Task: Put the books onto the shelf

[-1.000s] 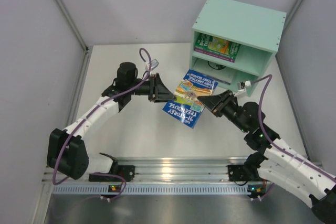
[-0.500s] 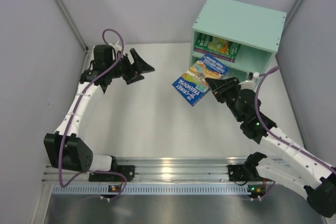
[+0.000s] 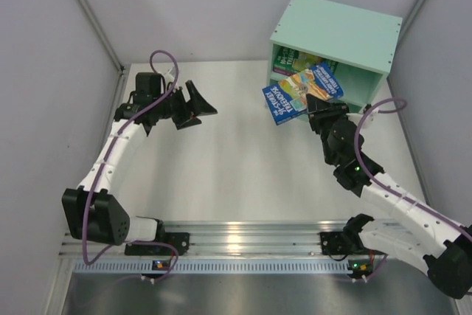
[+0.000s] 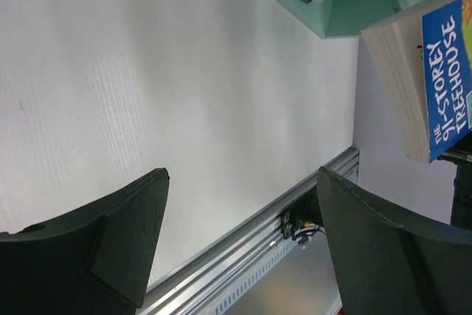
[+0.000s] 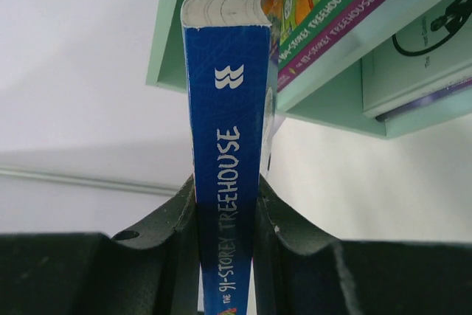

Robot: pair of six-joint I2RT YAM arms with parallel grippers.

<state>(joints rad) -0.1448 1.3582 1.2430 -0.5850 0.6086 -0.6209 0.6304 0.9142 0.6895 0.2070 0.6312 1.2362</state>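
While held, book (image 3: 301, 91) lengthwise toward shelf (image 3: 335, 31)

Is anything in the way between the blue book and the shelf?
No, nothing visible is between them. The right gripper holds the blue book right at the open front of the shelf. Other books already lie in the upper compartment, so room there looks tight.

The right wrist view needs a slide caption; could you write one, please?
Right gripper holds the blue book, spine to camera, near the green shelf.
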